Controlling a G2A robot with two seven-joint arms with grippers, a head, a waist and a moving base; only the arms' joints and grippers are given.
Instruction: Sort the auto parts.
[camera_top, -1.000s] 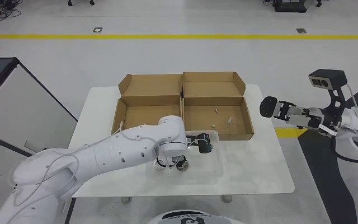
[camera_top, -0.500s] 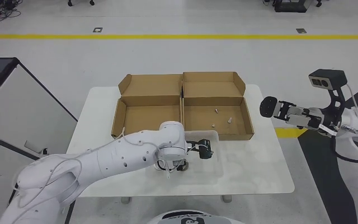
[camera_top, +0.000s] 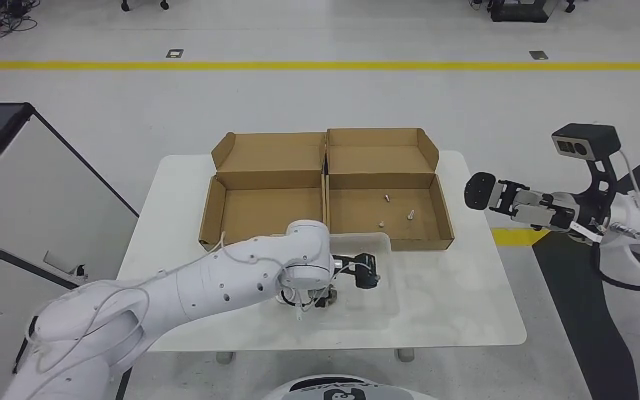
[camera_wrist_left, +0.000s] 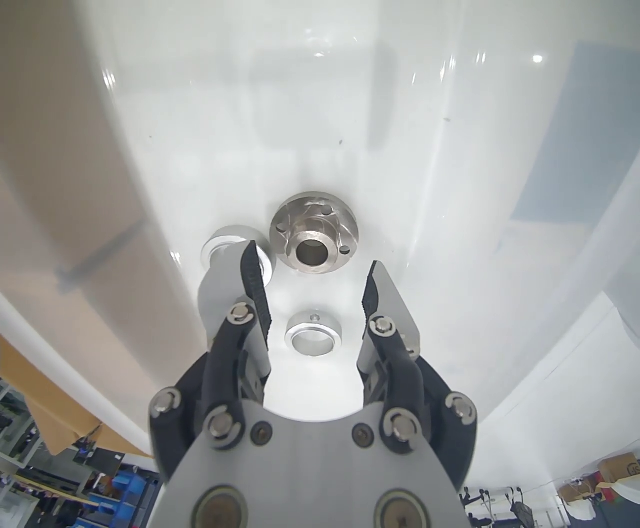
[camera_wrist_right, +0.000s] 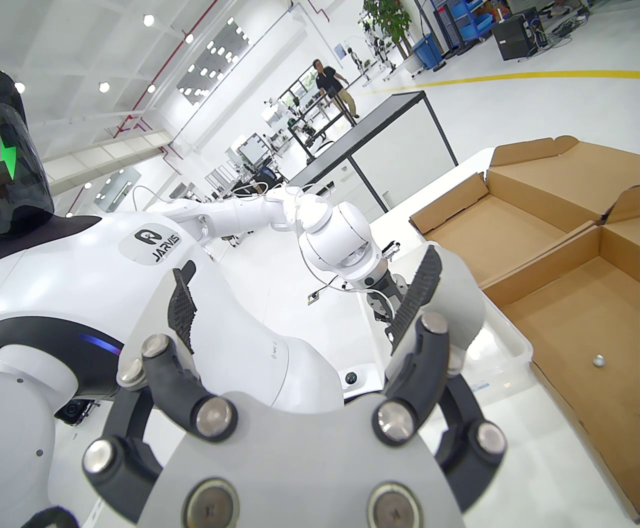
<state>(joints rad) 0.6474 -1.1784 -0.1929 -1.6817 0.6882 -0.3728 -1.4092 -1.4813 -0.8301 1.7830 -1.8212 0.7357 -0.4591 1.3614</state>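
top view: the left arm bends across the front of the table (camera_top: 470, 300), forearm low, and the left gripper (camera_top: 368, 272) points down into a shallow white plastic tray (camera_top: 385, 300). left wrist view: that gripper (camera_wrist_left: 312, 260) has its jaws spread with nothing pinched. its ribbed black pads (camera_wrist_left: 254, 280) hang just above the glossy tray floor (camera_wrist_left: 450, 150). a small plain metal collar ring (camera_wrist_left: 314, 339) lies flat between the jaws, back toward the palm. a round machined flanged hub (camera_wrist_left: 314, 232), with a centre bore and small bolt holes, sits just past the fingertips and in line with the gap. a third bright metal ring (camera_wrist_left: 225, 247) lies outside the gap, partly hidden behind one finger and beside the hub. beyond the tray stand two open cardboard boxes side by side, flaps raised: the left box (camera_top: 262, 210) shows only its brown floor, and the right box (camera_top: 385, 212) holds a few small silver pieces (camera_top: 410, 212). off the table's right edge the right gripper (camera_top: 478, 190) is held out level in the air, well apart from the boxes. right wrist view: its jaws (camera_wrist_right: 305, 272) are also spread and hold nothing.
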